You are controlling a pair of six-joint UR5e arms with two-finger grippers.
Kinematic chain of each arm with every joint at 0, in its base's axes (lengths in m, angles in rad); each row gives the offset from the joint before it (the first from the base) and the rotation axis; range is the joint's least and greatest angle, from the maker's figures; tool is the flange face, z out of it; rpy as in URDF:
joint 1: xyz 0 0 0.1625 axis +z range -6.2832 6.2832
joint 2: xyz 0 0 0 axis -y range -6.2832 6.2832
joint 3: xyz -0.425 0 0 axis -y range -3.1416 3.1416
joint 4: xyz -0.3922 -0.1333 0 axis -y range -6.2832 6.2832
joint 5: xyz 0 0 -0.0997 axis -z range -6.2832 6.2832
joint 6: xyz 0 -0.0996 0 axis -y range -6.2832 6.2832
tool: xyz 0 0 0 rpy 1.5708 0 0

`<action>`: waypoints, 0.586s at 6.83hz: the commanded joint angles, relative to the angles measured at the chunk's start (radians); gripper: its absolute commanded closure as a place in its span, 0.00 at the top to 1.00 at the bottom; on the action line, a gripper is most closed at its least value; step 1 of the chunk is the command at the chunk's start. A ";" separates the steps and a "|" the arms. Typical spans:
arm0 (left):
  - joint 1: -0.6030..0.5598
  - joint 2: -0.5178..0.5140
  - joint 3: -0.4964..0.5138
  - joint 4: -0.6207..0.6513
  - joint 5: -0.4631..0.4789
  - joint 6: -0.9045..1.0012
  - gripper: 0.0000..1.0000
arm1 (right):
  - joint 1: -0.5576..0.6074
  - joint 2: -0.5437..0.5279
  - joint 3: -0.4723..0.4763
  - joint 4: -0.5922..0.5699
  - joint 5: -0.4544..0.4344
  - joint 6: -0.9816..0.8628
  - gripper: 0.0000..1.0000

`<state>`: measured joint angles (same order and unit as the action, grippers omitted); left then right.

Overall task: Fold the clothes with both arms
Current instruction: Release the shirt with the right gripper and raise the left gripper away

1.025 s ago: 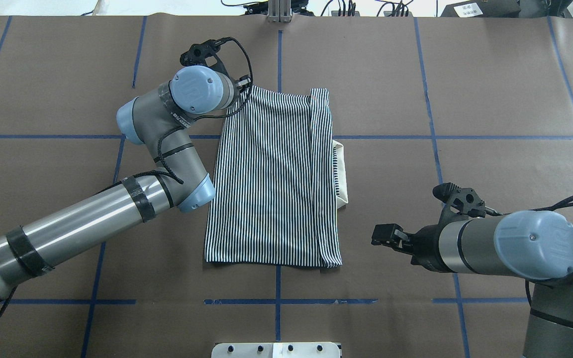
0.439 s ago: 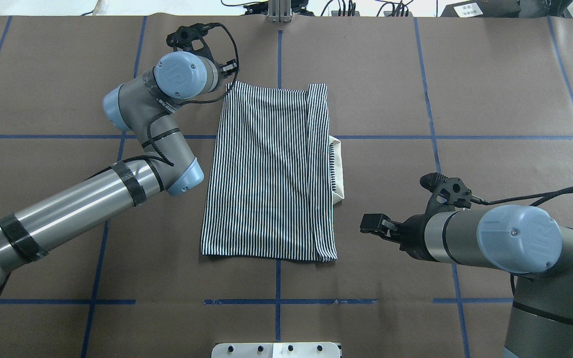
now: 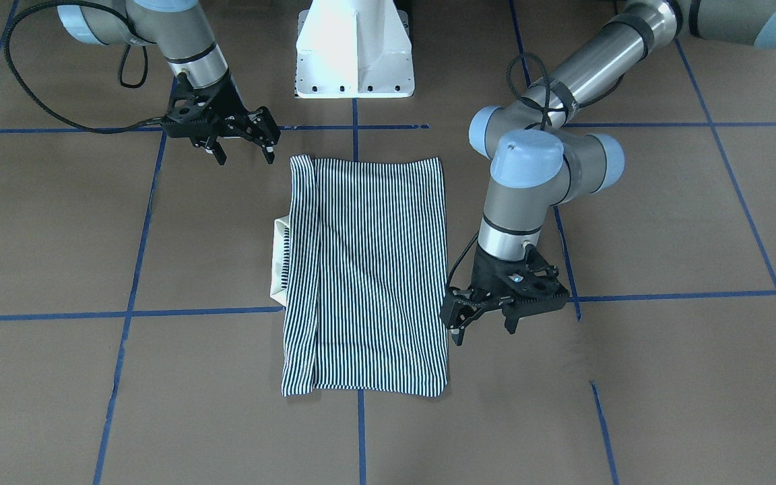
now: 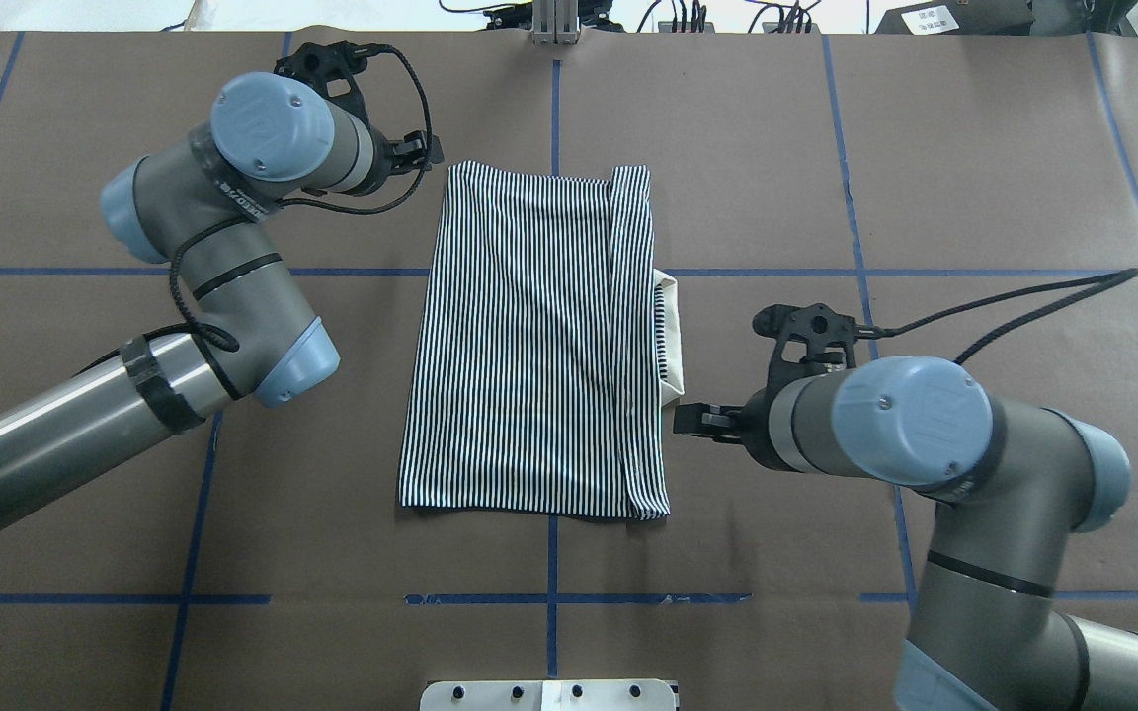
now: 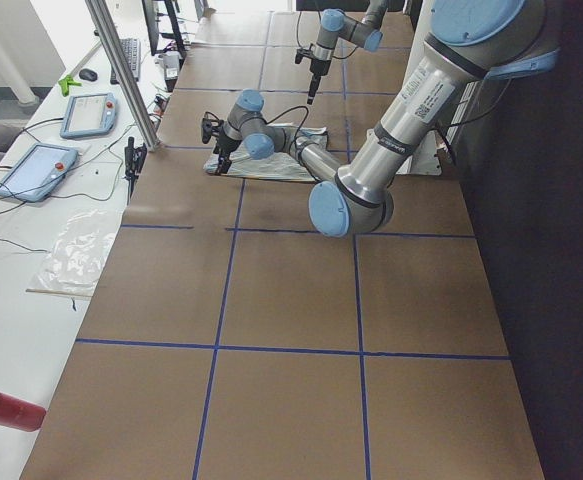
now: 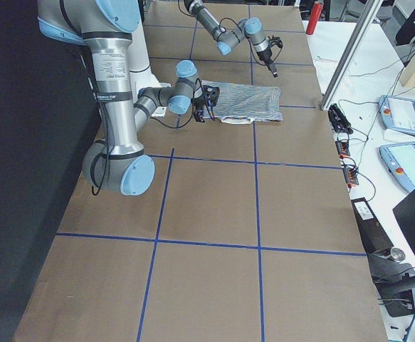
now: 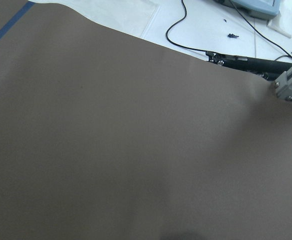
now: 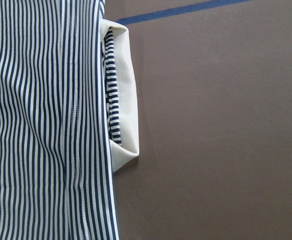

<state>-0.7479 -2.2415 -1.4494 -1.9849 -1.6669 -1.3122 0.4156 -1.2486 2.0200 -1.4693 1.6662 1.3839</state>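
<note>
Left black two-finger gripper [image 3: 482, 328]: fingers spread, empty, just beside the far-left corner of the folded navy-and-white striped polo shirt [image 4: 529, 336]. Right black two-finger gripper [image 3: 245, 156]: spread, empty, near the shirt's right edge. Shirt lies flat mid-table on brown paper-covered table [image 4: 826, 178]; plain cream collar [image 4: 674, 346] protrudes on the right.

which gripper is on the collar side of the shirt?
The right gripper, off the shirt edge where the cream collar pokes out. The left gripper is off the opposite edge, at the far corner.
</note>
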 commanded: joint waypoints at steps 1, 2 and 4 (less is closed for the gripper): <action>0.010 0.071 -0.217 0.119 -0.072 0.013 1.00 | 0.000 0.233 -0.134 -0.230 0.000 -0.108 1.00; 0.025 0.100 -0.241 0.120 -0.073 0.008 1.00 | -0.010 0.277 -0.183 -0.280 0.004 -0.109 1.00; 0.025 0.109 -0.239 0.118 -0.073 0.013 1.00 | -0.072 0.281 -0.239 -0.299 0.000 -0.132 1.00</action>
<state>-0.7239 -2.1409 -1.6861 -1.8670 -1.7386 -1.3024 0.3751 -0.9796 1.8243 -1.7528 1.6718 1.2625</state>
